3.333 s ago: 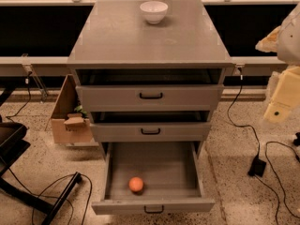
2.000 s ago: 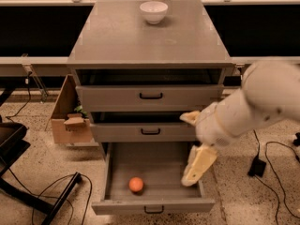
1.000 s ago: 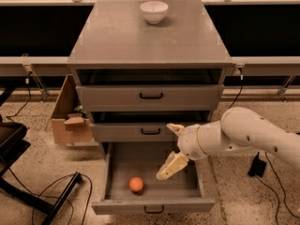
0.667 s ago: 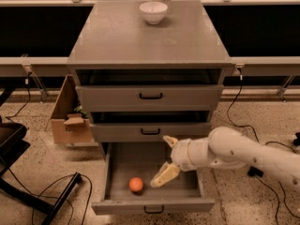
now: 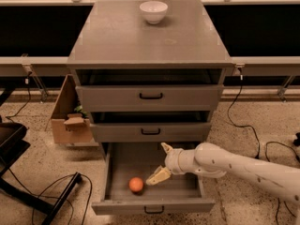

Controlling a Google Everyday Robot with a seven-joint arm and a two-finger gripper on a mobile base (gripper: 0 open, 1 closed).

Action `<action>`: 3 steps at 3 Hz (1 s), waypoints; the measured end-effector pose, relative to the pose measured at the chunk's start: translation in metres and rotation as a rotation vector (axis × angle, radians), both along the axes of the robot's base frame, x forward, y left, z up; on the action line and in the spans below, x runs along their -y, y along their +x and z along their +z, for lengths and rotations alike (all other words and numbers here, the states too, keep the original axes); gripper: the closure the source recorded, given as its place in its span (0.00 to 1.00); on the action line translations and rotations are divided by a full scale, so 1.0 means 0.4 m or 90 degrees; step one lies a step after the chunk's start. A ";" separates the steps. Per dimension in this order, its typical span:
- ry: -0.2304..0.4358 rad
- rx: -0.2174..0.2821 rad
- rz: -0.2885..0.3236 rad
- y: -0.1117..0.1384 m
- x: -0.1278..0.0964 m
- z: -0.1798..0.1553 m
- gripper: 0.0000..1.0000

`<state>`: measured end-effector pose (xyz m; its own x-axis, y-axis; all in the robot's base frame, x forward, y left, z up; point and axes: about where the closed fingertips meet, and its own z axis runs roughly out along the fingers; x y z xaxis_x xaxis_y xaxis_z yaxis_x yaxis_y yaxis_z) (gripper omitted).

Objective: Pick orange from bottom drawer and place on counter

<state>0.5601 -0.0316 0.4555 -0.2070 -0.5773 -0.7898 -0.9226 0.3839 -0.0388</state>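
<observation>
The orange lies in the open bottom drawer, at its front left. My gripper is over the drawer, just right of the orange and a little above it, not touching it. Its fingers are open: one cream finger points down-left toward the orange, the other points up. Nothing is between them. The white arm comes in from the lower right. The counter is the grey top of the cabinet.
A white bowl stands at the back of the counter. The two upper drawers are slightly open. A cardboard box sits on the floor left of the cabinet. Cables lie on the floor on both sides.
My arm has come in from the far right, dropped in front of the cabinet and moved left into the bottom drawer, closing in on the orange. The orange has not moved.
</observation>
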 end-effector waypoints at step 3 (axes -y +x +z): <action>-0.051 0.014 0.018 0.121 -0.013 -0.176 0.00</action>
<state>0.6085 -0.0262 0.3852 -0.1733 -0.6440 -0.7452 -0.9315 0.3529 -0.0884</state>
